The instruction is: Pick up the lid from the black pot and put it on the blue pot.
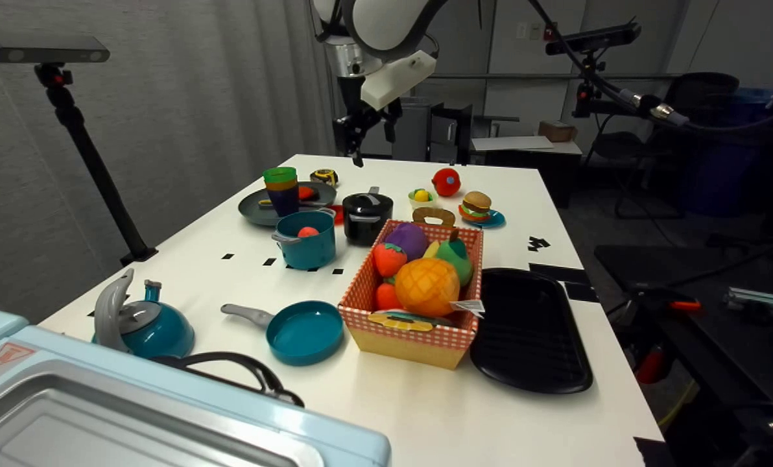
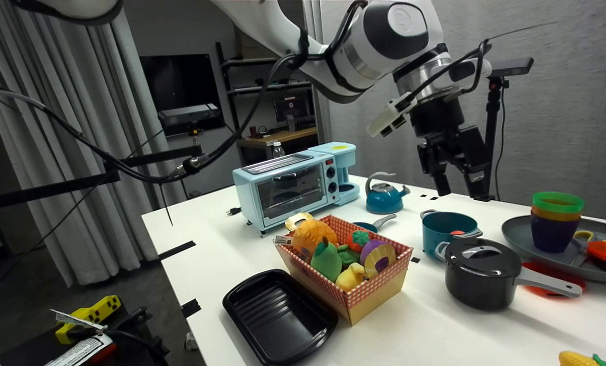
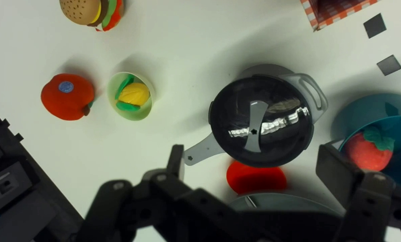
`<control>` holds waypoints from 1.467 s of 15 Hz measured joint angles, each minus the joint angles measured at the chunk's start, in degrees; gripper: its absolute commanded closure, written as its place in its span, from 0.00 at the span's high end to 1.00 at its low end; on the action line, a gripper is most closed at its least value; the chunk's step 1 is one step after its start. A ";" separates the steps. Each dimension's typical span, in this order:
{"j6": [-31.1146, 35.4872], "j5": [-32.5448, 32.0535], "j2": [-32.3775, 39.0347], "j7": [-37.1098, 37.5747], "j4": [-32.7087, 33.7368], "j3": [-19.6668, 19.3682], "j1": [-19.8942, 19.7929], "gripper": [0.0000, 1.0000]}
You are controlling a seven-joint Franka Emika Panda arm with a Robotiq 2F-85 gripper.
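Observation:
The dark lid (image 3: 267,101) with a grey strap handle sits on the black pot (image 2: 478,292). The pot also shows in an exterior view (image 1: 360,230), with the lid (image 1: 368,202) on top. The blue pot (image 1: 315,251) stands close beside it, without a lid and with a red toy strawberry (image 3: 367,153) inside. It also shows in an exterior view (image 2: 435,239) and partly at the right in the wrist view (image 3: 362,109). My gripper (image 3: 256,164) is open and empty, high above the table. In the wrist view the lid lies just beyond the gap between the fingers.
A grey plate (image 2: 519,239) with stacked cups (image 2: 554,223) stands beside the pots. A red dish (image 3: 254,178) lies between plate and black pot. A fruit basket (image 1: 412,347), black tray (image 2: 277,320), teal pan (image 1: 305,331), and kettle (image 2: 384,198) stand nearby.

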 measured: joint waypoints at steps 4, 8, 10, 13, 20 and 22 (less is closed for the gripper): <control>-0.06 0.00 0.62 0.04 0.92 -0.11 0.02 1.00; -0.12 1.45 1.86 -2.17 1.12 0.01 -0.16 1.00; -0.12 3.25 3.40 -3.86 2.04 0.10 -0.84 1.00; -0.24 6.27 6.25 -7.01 4.64 0.35 -2.73 1.00; -7.14 14.28 12.04 -14.65 12.55 3.14 -8.08 1.00; -8.94 15.40 13.63 -16.11 14.78 3.83 -8.87 1.00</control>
